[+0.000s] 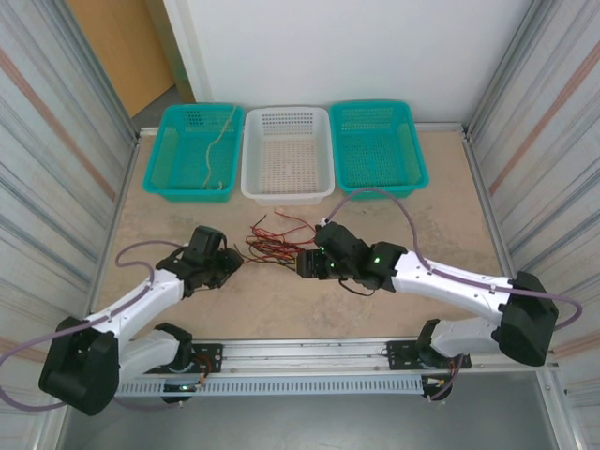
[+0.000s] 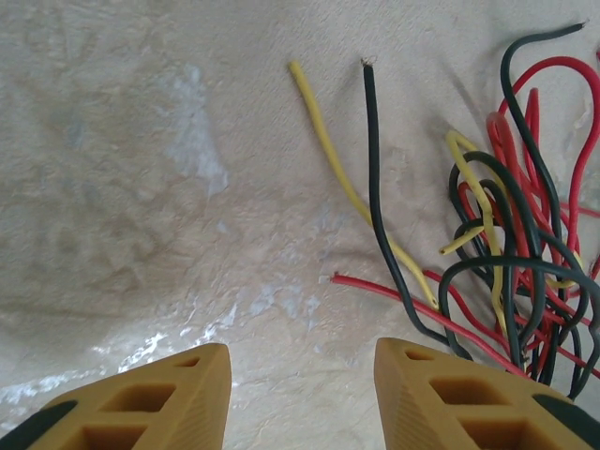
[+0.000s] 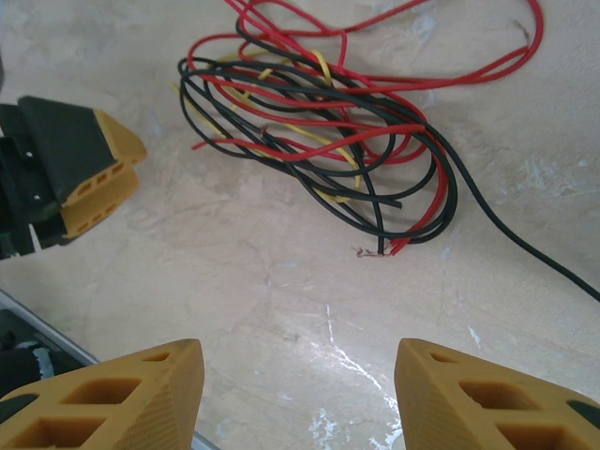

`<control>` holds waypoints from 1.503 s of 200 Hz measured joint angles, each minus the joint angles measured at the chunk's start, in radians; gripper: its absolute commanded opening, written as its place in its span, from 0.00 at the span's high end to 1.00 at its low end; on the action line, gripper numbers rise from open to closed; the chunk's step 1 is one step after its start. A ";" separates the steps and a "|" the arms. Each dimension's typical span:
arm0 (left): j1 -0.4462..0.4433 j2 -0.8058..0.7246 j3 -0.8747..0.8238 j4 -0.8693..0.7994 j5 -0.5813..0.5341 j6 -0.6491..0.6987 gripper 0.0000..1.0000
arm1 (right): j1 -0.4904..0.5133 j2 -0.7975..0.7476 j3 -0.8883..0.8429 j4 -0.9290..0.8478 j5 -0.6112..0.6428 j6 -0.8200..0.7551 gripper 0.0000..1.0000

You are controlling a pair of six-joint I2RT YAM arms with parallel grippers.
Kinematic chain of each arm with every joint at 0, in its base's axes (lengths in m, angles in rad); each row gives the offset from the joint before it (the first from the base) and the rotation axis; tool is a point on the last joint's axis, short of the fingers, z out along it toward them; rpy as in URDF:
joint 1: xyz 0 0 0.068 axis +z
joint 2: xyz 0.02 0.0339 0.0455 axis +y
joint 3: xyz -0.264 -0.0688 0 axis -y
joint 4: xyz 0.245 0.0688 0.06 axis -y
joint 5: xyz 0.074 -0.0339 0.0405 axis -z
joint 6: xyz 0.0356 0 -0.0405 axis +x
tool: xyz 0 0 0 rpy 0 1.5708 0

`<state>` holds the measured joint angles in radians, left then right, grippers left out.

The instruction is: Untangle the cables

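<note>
Currently the cables [image 1: 275, 244] lie as one loose tangle of red, black and yellow strands on the surface [image 1: 422, 244], near the middle. They sit on the near side of the white basket [image 1: 288, 155] and between the two tools.

Left tool [image 1: 233, 264]: low over the surface at the left edge of the tangle. In the left wrist view its jaws [image 2: 302, 375] stand partly apart with only bare surface between them, so it grips nothing. The tangle [image 2: 516, 262] lies ahead and to the right of the jaws. Three free ends reach leftward out of it: a yellow strand [image 2: 319, 122], a black strand [image 2: 372, 150] and a red strand [image 2: 375, 286]. Some strands run down past the right finger [image 2: 441, 394]; I cannot tell whether they touch it.

Right tool [image 1: 303, 265]: at the right edge of the tangle, pointing toward the left tool. In the right wrist view its jaws [image 3: 298, 375] are wide apart over bare surface and hold nothing. The bundle [image 3: 328, 131] lies ahead of them, apart from the fingers. One black strand [image 3: 525, 244] trails off to the right, and a long red loop [image 3: 450, 70] spreads along the far side. The left tool [image 3: 94, 169] shows at the left edge of this view, just beside the bundle.

A single tan cable [image 1: 223, 136] lies apart from the rest in the left teal basket [image 1: 169, 155]. The right teal basket [image 1: 377, 145] stands on the other side of the white one.
</note>
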<state>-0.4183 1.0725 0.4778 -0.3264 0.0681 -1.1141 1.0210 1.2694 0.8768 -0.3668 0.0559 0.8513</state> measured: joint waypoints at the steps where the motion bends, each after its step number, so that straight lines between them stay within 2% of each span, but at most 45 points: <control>1: 0.000 0.001 0.000 0.000 0.000 0.000 0.54 | 0.000 0.002 0.000 0.000 0.000 0.000 0.45; 59: 0.051 0.085 0.029 0.026 -0.003 0.002 0.59 | 0.003 0.115 0.000 0.045 -0.002 -0.037 0.50; 108: 0.053 0.161 0.097 0.034 -0.018 0.022 0.61 | 0.037 0.158 0.016 0.061 -0.003 -0.056 0.52; 129: 0.053 0.177 0.137 0.002 -0.048 0.045 0.71 | 0.053 0.165 0.025 0.065 -0.003 -0.060 0.52; 166: 0.053 0.192 0.224 -0.095 -0.122 0.108 0.78 | 0.055 0.165 0.031 0.072 0.000 -0.071 0.52; 191: 0.052 0.203 0.251 -0.130 -0.133 0.135 0.83 | 0.055 0.169 0.045 0.077 -0.001 -0.075 0.52; 221: 0.051 0.220 0.226 -0.135 -0.121 0.130 0.80 | 0.055 0.201 0.076 0.087 -0.002 -0.078 0.54; 251: 0.051 0.221 0.168 -0.129 -0.111 0.105 0.64 | 0.055 0.224 0.107 0.087 -0.005 -0.082 0.54; 300: 0.051 0.265 0.163 -0.089 -0.102 0.087 0.61 | 0.058 0.222 0.109 0.079 -0.004 -0.082 0.54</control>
<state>-0.3668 1.3376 0.6407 -0.4149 -0.0338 -1.0271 1.0790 1.4914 0.9859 -0.2882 0.0521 0.7689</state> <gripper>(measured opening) 0.383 0.459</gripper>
